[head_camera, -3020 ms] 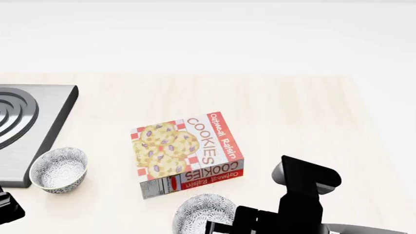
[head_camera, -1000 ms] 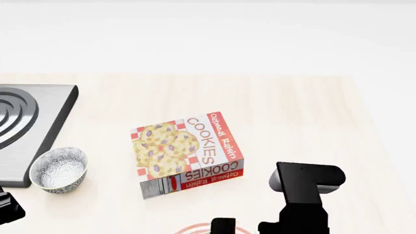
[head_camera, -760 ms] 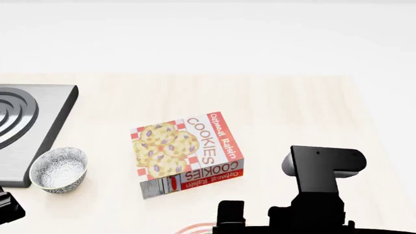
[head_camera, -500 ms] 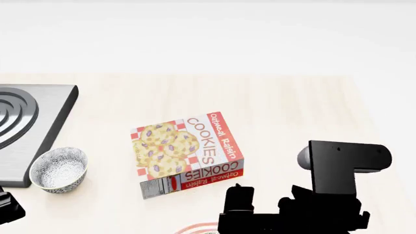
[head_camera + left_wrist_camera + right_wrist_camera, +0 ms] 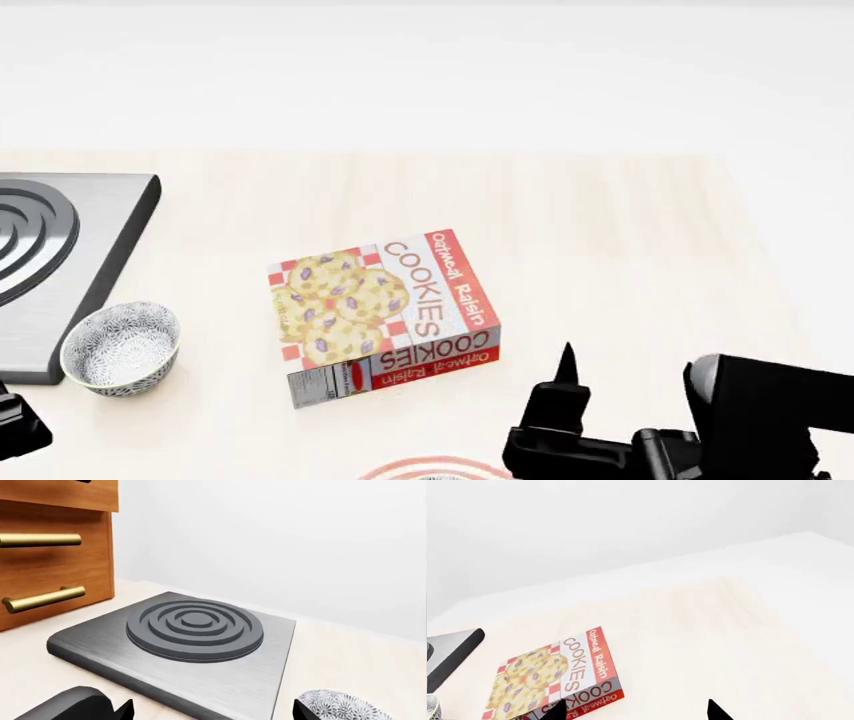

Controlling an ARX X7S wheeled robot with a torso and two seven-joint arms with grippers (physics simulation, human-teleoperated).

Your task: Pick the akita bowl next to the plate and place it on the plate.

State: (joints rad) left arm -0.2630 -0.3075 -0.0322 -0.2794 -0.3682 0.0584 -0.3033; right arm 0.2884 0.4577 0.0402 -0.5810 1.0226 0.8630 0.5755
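Pale tabletop with cookie box, stove, right end effector released.

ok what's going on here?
Simulated two-arm robot, meant to set a bowl on the striped plate. Only a sliver of that plate's rim shows at the head view's bottom edge, so whether a bowl is on it can't be seen. The right fingers are open and empty near the cookie box. The left fingers are open by the stove, where a patterned bowl sits.
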